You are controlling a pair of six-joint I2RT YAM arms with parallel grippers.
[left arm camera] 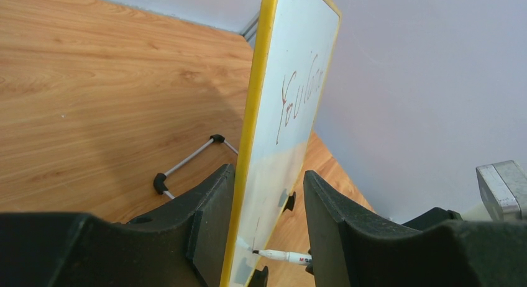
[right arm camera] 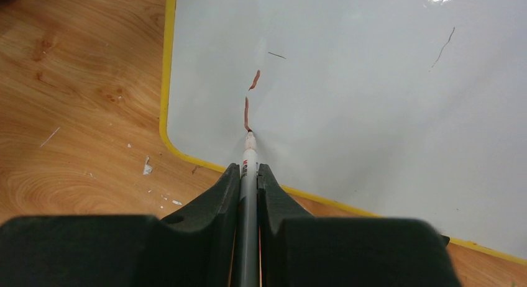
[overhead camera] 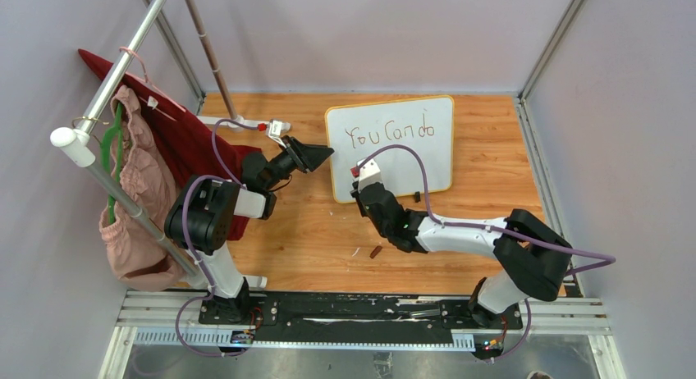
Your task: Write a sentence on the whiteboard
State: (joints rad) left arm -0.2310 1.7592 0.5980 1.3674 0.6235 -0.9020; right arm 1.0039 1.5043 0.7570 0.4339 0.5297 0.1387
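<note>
The whiteboard (overhead camera: 394, 162) stands up on the table (overhead camera: 312, 231) near the far wall, with its writing side facing the arms. The left gripper (overhead camera: 327, 154) sits at the board's left edge with 1 finger behind it and 1 in front. That is probably there so the board does not slide or tip when the pen pushes on it. The fingers are part way apart, and I cannot tell if they pinch the board or only fence it in. The right gripper (right arm camera: 249, 172) is closed tight on a marker (right arm camera: 250, 151), which pokes straight out past the fingertips so the tip can reach the board first. The tip touches the white face low down near the bottom left corner, right in front of that gripper. A short new stroke (right arm camera: 247, 113) runs up from the tip (red-brown, and a bit broken). The sentence (overhead camera: 387, 133) is higher up, well above the pen, and reads "You Can do" in 1 line. So it looks like line 2 is only just starting, and the board has plenty of bare white to the right for it.
</note>
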